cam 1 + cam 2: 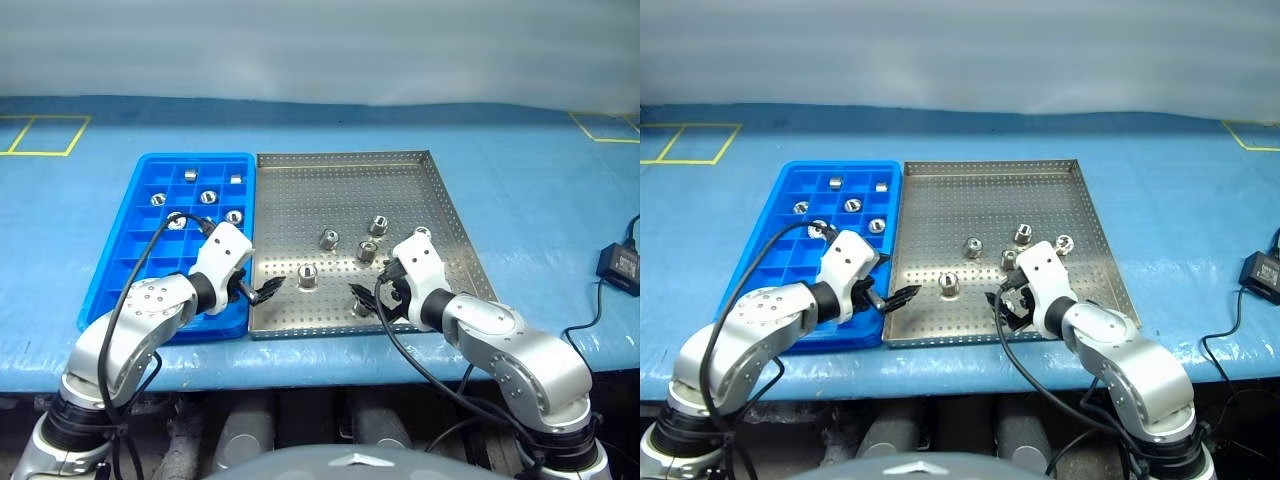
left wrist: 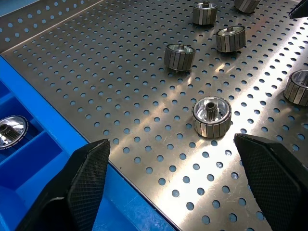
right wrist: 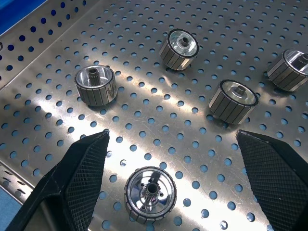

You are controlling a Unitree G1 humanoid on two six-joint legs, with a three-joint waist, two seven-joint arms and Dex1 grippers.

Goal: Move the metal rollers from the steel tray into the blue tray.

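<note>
Nearest the head camera, the left gripper (image 1: pixel 268 291) and the right gripper (image 1: pixel 366 294) hang low over the near edge of the steel tray (image 1: pixel 440 190), each with its 2 black fingers spread wide and nothing between them. The left one points toward 3 o'clock from the seam between the two trays; the right one points toward 9 o'clock.

The blue tray (image 1: pixel 100 290) lies edge to edge with the steel tray, at its 9 o'clock side, on a blue table cover (image 1: pixel 540 180).

6 metal rollers (image 1: pixel 308 277) stand on the perforated floor. 1 is between the two grippers, a little toward 12 o'clock. 1 sits at the near rim, just under the right gripper; the right wrist view shows it between that gripper's fingers (image 3: pixel 79 183), close to them but not touched. 3 more cluster at mid-tray, at 12 to 1 o'clock from the first, and another stands at 3 o'clock of that cluster, beside the right wrist.

6 further rollers already rest in separate compartments in the far half of the blue tray, 1 per cell.

A black power adapter (image 1: pixel 618 265) with a cable lies at 3 o'clock, well apart from the trays.
</note>
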